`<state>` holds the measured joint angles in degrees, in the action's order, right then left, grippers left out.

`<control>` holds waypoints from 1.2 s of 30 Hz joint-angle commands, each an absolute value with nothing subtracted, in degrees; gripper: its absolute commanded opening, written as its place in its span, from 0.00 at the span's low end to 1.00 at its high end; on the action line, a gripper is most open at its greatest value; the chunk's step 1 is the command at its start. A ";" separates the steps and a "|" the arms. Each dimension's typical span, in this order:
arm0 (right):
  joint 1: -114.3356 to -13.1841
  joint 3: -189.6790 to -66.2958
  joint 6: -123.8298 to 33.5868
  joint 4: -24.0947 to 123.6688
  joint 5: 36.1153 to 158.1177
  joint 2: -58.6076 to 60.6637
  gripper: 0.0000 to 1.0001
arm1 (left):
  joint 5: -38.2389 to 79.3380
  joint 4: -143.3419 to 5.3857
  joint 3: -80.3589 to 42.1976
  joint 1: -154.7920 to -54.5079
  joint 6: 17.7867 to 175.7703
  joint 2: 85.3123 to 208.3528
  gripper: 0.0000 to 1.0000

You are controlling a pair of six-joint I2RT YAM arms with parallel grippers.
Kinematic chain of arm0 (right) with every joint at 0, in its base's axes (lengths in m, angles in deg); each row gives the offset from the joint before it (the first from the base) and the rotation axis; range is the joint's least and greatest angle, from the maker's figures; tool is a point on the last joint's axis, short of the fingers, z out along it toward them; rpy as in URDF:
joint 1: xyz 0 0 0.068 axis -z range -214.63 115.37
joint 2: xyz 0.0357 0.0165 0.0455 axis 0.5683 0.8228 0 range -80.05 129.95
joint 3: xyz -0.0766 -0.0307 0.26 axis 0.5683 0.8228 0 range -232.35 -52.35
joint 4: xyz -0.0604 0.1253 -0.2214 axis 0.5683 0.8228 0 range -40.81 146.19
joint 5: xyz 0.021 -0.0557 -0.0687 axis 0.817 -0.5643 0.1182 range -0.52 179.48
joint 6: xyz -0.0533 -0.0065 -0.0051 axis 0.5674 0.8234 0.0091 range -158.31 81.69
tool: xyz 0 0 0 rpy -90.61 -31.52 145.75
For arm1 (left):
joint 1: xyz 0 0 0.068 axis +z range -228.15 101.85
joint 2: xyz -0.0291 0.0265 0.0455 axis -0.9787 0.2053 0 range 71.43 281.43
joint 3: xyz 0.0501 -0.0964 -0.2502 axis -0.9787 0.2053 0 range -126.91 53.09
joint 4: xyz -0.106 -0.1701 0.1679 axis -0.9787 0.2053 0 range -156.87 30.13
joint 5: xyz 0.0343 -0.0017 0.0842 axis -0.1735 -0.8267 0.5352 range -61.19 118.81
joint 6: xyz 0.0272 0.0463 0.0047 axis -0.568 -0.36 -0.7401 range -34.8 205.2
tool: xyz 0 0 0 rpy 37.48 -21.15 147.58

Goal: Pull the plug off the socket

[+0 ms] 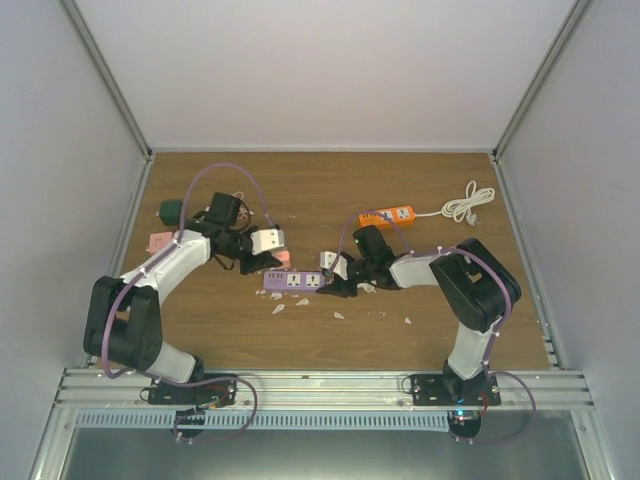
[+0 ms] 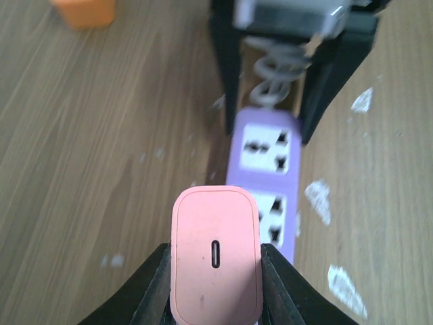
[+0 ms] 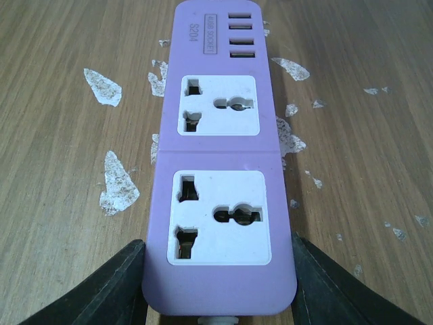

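Left fingers clamp pink plug; right fingers pinch near end of purple socket strip, sockets ahead empty. Best: lift plug straight, pin strip flat.

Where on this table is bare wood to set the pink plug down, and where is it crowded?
Free: the table along the back wall, and the near band between the purple power strip and the near edge. Crowded: the centre around that strip, and far right by the orange power strip and white cable.

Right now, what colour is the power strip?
The power strip is purple; clearest in the right wrist view.
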<state>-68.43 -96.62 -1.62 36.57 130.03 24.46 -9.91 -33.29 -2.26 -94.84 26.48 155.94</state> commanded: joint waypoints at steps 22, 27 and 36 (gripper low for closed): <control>-68.91 -101.25 0.58 47.96 130.95 22.90 0.76 | -10.49 -3.30 -26.07 -60.88 17.80 183.28 0.27; -68.92 -102.28 0.49 48.92 130.60 22.27 0.79 | -10.29 -1.58 -28.07 -59.04 18.66 187.72 0.31; -68.82 -107.87 1.44 59.20 130.01 21.21 0.83 | -8.43 -5.56 -31.01 -57.67 23.45 189.37 0.66</control>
